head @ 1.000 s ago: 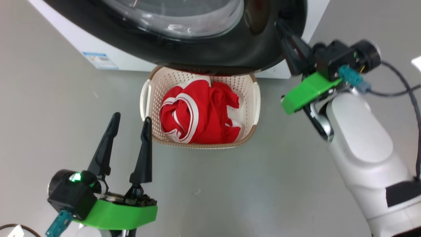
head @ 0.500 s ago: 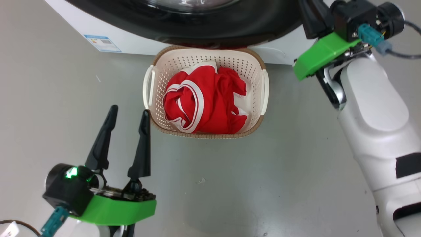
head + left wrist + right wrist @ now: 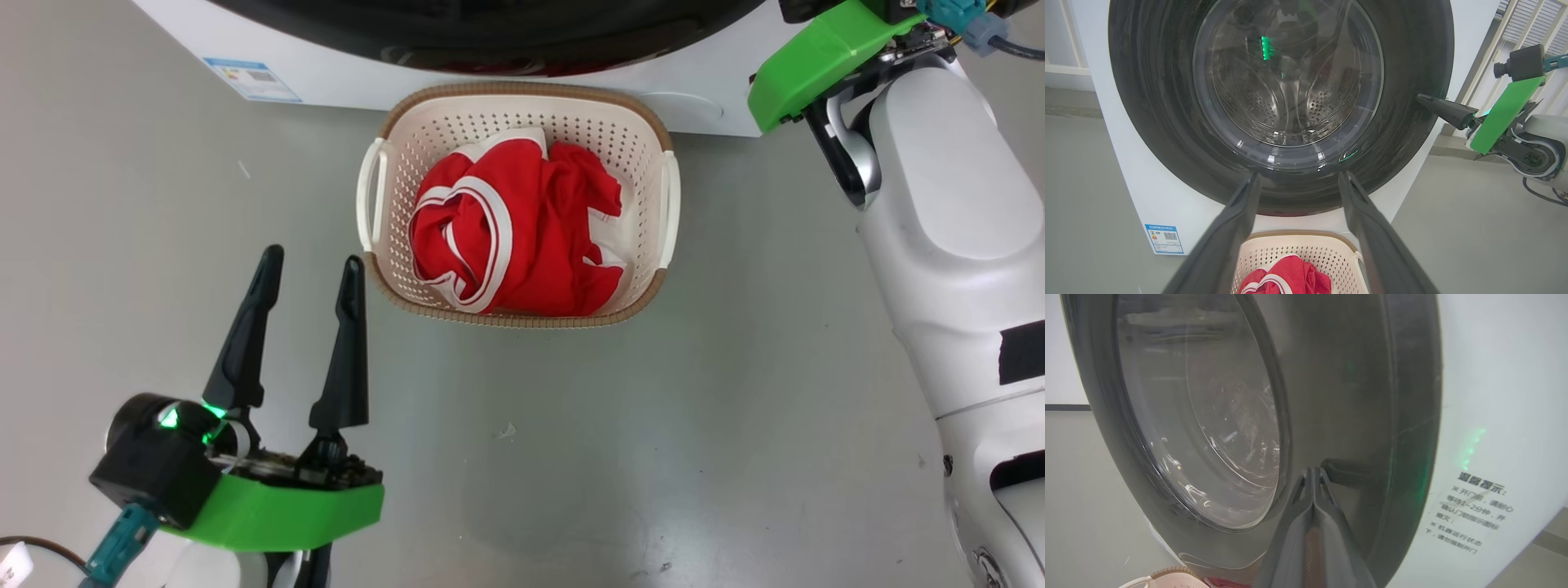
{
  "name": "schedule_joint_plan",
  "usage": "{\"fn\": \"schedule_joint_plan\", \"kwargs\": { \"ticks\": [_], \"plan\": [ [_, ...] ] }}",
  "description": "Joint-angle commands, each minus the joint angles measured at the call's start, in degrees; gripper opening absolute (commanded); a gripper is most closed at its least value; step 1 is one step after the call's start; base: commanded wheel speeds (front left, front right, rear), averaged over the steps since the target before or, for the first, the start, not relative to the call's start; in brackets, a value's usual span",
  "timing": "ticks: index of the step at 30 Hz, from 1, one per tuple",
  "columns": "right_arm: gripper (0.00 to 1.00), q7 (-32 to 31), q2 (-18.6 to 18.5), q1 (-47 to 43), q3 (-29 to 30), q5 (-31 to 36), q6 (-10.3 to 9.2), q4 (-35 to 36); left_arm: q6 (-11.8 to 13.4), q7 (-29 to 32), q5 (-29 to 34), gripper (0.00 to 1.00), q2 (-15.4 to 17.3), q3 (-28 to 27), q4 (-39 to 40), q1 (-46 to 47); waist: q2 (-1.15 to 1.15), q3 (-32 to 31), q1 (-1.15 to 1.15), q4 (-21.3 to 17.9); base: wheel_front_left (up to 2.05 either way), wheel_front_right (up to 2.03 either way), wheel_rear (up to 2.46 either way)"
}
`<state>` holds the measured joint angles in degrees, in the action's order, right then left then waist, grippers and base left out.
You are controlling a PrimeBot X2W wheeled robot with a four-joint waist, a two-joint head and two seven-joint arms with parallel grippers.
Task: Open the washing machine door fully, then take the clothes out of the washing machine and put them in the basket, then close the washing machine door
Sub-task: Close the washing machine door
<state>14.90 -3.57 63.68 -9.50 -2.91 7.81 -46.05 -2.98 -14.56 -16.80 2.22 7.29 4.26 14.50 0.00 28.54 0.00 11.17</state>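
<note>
Nearest, the left gripper (image 3: pixel 313 255) hovers above the grey floor (image 3: pixel 571 457), its two dark fingers spread moderately wide with nothing between them. Just ahead of its right fingertip and off to that side stands the basket (image 3: pixel 522 321), with its near left corner close beside the fingertip in the head view. The clothes (image 3: pixel 506 237) lie inside the basket as a bunched red heap with white stripe trim, covering most of its bottom and leaving some cream wall bare on the side away from the hand. Further along the line of the fingers, the basket's far rim sits just beside the foot of the washing machine (image 3: pixel 343 82). A small blue label (image 3: pixel 251 79) marks the machine's white front ahead of the left gripper and slightly to its left. Above that, straight ahead of the spread fingers in the left wrist view, the washing machine door (image 3: pixel 1412 61) lies flat against the white front, and the perforated steel drum (image 3: pixel 1290 110) shows through its glass bowl. Farthest, up and to the right of the left hand, the right gripper (image 3: pixel 1421 97) has its fingers pressed tightly together on nothing. Its tips touch the door's black ring at the right edge, beside a dark recess (image 3: pixel 1347 473) seen in the right wrist view.
</note>
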Motion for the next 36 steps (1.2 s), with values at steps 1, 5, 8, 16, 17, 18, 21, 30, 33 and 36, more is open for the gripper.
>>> {"fn": "schedule_joint_plan", "kwargs": {
  "ticks": [1,5,8,16,17,18,21,30,33,36],
  "plan": [
    [0.0,0.1,0.69,2.14,1.08,0.68,-0.32,0.63,0.17,-0.44,-0.29,1.0,0.65,-1.73,1.46,0.93,0.0,0.2,0.0,0.4,0.0,0.0,0.0],
    [0.0,0.1,0.69,2.62,2.29,1.96,-0.32,-0.06,0.25,-0.44,-0.28,1.0,0.65,-1.8,1.21,0.89,0.0,0.19,0.0,0.72,0.0,0.0,0.0],
    [0.0,0.1,0.69,2.24,2.31,1.9,-0.32,-0.19,0.3,-0.44,-1.6,1.0,0.65,-1.97,0.98,0.71,0.0,-0.12,0.0,0.55,0.0,0.0,0.0],
    [0.0,0.1,0.69,-1.78,-2.1,-1.51,-0.32,1.58,0.44,-0.44,-5.12,1.0,0.65,-2.31,-0.25,0.56,0.0,-2.68,0.0,-0.64,0.0,0.0,0.0],
    [0.0,0.1,0.69,-2.6,-2.68,-2.19,-0.32,2.31,0.49,-0.44,-5.05,1.0,0.65,-2.25,-0.43,0.49,0.0,-2.98,0.0,-0.78,0.0,0.0,0.0],
    [0.0,0.1,0.69,-3.66,-3.32,-2.88,-0.32,3.14,0.56,-0.44,-4.94,1.0,0.65,-2.3,-0.67,0.4,0.0,-3.48,0.0,-1.05,0.0,0.0,0.0],
    [0.22,0.1,0.69,-7.49,-5.53,-5.22,-0.32,5.46,0.68,-0.44,-4.49,1.0,0.65,-2.27,-1.42,0.03,0.0,-4.9,0.0,-1.78,0.0,0.0,0.0],
    [1.0,0.1,0.69,-18.07,-7.83,-6.58,-0.32,11.67,0.66,-0.44,-1.95,1.0,0.65,-2.17,-2.84,-0.63,0.0,-8.95,0.0,-4.23,0.0,0.0,0.0],
    [1.0,0.1,0.69,-21.44,-6.51,-6.51,-0.32,14.24,0.77,-0.44,-1.66,1.0,0.65,-2.24,-3.23,-1.15,0.0,-10.45,0.0,-5.26,0.0,0.0,0.0],
    [1.0,0.1,0.69,-24.81,-4.71,-6.21,-0.32,17.08,0.81,-0.44,-1.68,1.0,0.65,-2.28,-3.77,-1.73,0.0,-12.18,0.0,-6.16,0.0,0.0,0.0]
  ]
}}
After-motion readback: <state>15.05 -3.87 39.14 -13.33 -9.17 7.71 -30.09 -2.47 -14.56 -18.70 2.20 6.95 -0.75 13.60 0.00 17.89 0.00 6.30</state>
